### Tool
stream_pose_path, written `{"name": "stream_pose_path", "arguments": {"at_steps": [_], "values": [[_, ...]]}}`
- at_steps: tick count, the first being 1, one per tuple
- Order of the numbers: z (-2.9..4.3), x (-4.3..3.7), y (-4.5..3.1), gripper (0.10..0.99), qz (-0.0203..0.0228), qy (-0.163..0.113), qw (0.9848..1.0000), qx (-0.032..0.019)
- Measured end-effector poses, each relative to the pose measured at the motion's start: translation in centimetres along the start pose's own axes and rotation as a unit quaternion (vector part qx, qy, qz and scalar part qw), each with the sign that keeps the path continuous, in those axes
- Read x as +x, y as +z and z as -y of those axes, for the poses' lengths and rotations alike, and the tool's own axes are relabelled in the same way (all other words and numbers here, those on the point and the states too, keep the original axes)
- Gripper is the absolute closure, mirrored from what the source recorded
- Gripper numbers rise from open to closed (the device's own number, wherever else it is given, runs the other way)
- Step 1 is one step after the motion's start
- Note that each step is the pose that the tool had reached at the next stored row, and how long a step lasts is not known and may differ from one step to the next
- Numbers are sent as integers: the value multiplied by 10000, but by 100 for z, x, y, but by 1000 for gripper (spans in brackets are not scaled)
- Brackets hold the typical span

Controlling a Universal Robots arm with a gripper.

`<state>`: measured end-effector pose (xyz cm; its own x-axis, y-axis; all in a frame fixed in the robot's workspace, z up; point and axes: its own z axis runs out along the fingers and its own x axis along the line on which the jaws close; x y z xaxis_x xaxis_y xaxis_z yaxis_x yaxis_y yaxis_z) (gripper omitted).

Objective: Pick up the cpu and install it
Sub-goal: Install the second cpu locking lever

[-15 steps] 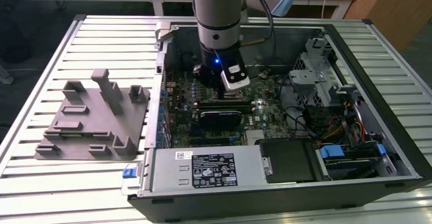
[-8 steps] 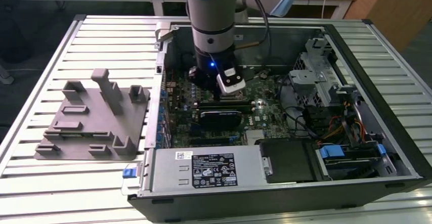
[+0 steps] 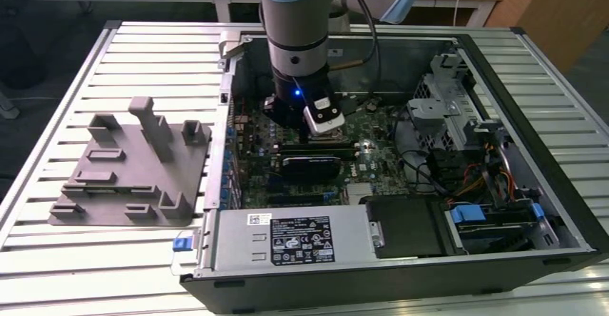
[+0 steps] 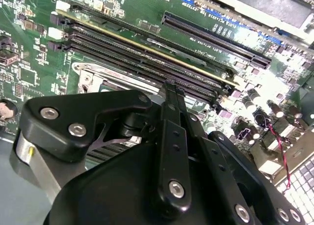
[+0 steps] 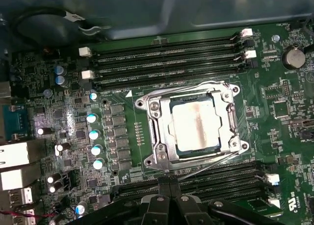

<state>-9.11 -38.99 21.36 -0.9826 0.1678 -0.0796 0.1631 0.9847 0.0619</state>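
The cpu (image 5: 194, 123) lies flat, square within the socket frame (image 5: 158, 132)

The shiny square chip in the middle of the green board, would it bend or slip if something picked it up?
Probably not bend: the chip looks like a flat metal-topped plate. Its smooth, shiny top might be slippery. It sits inside a metal frame, so it likely won't slide when nudged.

Silver-grey tubular arm (image 3: 297, 23) with a pale blue joint cap, a black cable running down it, a small blue light lit near the wrist. Below, the hand (image 4: 169, 151): matte black linkages studded with silver screws.
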Motion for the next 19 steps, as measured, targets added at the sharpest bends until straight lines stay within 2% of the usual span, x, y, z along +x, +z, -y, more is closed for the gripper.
{"name": "stream_pose_path", "arguments": {"at_steps": [6, 10, 19], "values": [[4, -10, 7, 980, -9, -110, 9999, -20], [1, -70, 16, 980, -10, -129, 9999, -25], [38, -79, 43, 980, -37, -196, 9997, -171]]}}
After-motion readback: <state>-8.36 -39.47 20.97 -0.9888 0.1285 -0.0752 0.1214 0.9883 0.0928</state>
